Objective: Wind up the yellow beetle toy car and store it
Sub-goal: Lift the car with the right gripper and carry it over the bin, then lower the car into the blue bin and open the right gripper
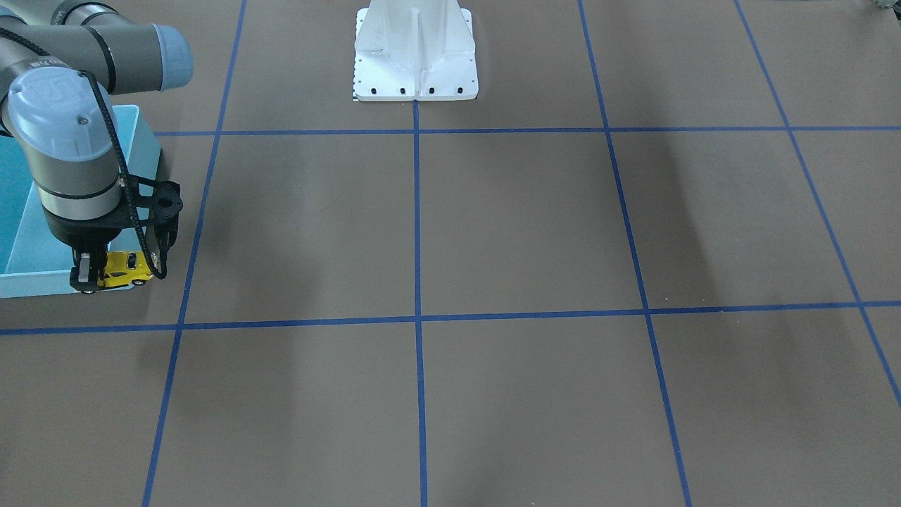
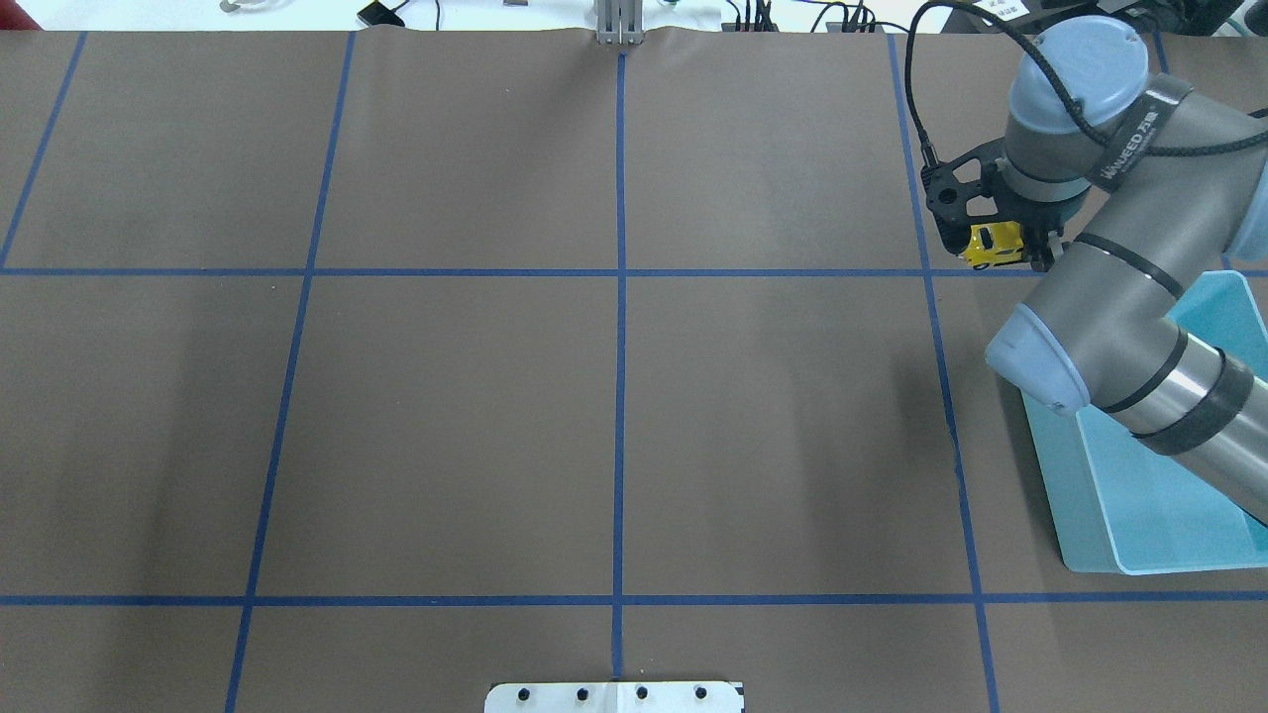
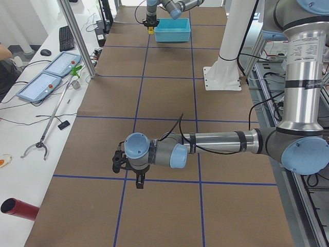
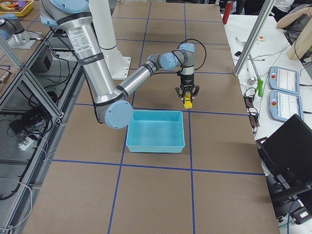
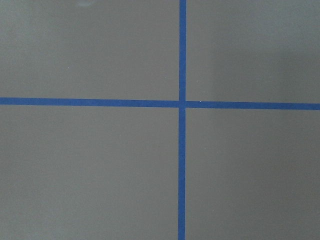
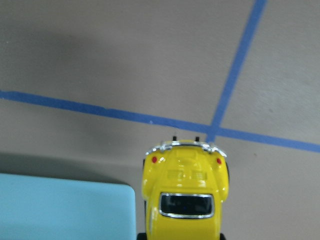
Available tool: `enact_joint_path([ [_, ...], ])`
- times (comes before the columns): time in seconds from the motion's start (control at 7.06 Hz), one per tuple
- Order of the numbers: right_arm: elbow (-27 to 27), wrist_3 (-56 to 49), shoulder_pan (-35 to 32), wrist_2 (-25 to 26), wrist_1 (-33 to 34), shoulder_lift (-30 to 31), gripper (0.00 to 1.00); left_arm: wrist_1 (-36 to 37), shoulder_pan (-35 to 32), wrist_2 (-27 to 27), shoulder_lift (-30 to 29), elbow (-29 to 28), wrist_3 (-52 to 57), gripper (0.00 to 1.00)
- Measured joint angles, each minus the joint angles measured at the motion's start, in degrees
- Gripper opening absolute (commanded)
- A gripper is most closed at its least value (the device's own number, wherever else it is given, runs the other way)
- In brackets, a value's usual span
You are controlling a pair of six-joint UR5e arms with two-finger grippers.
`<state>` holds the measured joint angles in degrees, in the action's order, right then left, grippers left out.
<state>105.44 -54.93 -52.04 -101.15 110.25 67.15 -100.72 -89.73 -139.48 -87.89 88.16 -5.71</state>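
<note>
- Right gripper (image 1: pixel 121 270) is out near the table's (image 1: pixel 493 232) right end, pointing down at a slant, with its fingers (image 1: pixel 84 271) clamped on the car (image 1: pixel 128 268) – a firm grip across the little yellow body.
- The car sits level in the front-facing view, wheels down, and looks lifted well clear of the brown surface.
- From overhead, the car (image 2: pixel 994 245) hangs right over a blue tape (image 2: pixel 621 347) line, on the far side of the bin (image 2: pixel 1050 465) from the robot's base.
- The right-side view confirms it: car (image 4: pixel 187 102) just beyond the bin's (image 4: pixel 156 146) far wall, close to one corner and outside it – not over the blue interior.
- The right wrist camera looks down on the car's (image 6: pixel 185 192) tail: red lights, chrome bumper and dark rear window. The bin's (image 6: pixel 65 205) rounded corner is just beside it at lower left, and a tape (image 6: pixel 235 85) crossing lies right ahead.
- The bin itself rests well in from the table's right edge.
- Left gripper (image 3: pixel 139 181) hovers high over the table's left half, well apart from the action. Only the left-end camera catches it, so I cannot tell whether its fingers are spread or closed.
- Its wrist camera shows bare table (image 5: pixel 90 170) and a tape (image 5: pixel 182 150) crossing.
</note>
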Motion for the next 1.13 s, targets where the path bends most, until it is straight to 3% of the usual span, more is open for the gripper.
enact_joint_path([
  [0.28, 2.62, -0.21, -0.6, -0.33, 1.18, 4.33, 0.0, -0.06, 0.04, -0.02, 0.0, 0.0, 0.0, 1.0],
  [0.71, 8.75, -0.22, -0.72, -0.58, 0.41, 15.48, 0.0, -0.09, 0.04, -0.01, 0.0, 0.07, 0.0, 1.0],
  [1.13, 8.72, 0.38, 0.21, -1.26, -2.55, 19.33, 0.0, -0.07, 0.0, 0.0, 0.0, 0.08, 0.0, 1.0],
])
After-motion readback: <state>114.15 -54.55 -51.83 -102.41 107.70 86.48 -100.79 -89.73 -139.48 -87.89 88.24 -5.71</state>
